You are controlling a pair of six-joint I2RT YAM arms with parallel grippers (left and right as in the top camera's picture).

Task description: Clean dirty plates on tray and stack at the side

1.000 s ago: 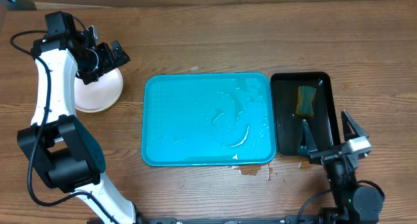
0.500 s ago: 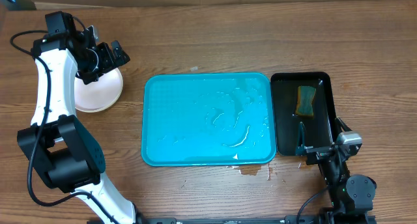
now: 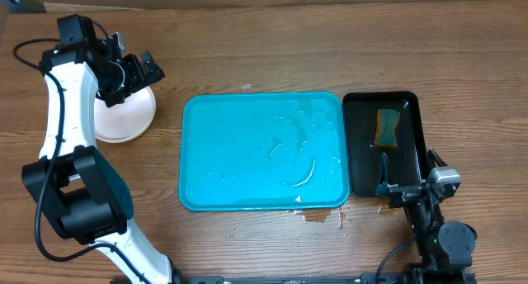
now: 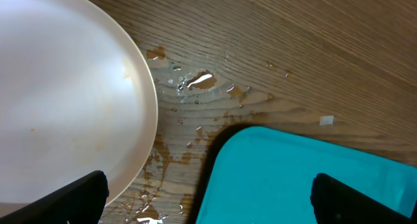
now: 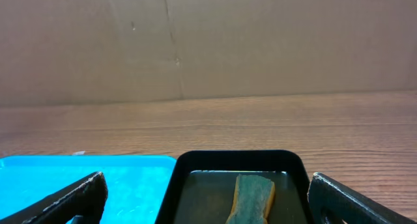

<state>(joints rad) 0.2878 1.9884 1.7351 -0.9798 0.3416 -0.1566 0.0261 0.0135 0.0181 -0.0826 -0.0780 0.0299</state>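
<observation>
**A:** The tray [image 3: 247, 181] only has water on it, and the plates [image 3: 128, 119] are stacked on the table just left of it. Nearly done?

**B:** I'd say so. The left gripper [image 3: 132, 76] hangs over the stack, jaws wide and empty. Lift it straight up so it doesn't clip the rim. The right gripper [image 3: 408, 170] is wide too, by the black tray [image 3: 360, 152].

**A:** Counts?

**B:** One tray, one black tray, one stack (can't count the plates in it), one sponge [image 3: 385, 127].

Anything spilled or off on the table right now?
Yes, water lies outside the turquoise rectangular plastic tray. A small puddle sits on the wooden table just past the tray's edge on the robot's side, and droplets wet the wood between the tray and the round white plate.
</observation>
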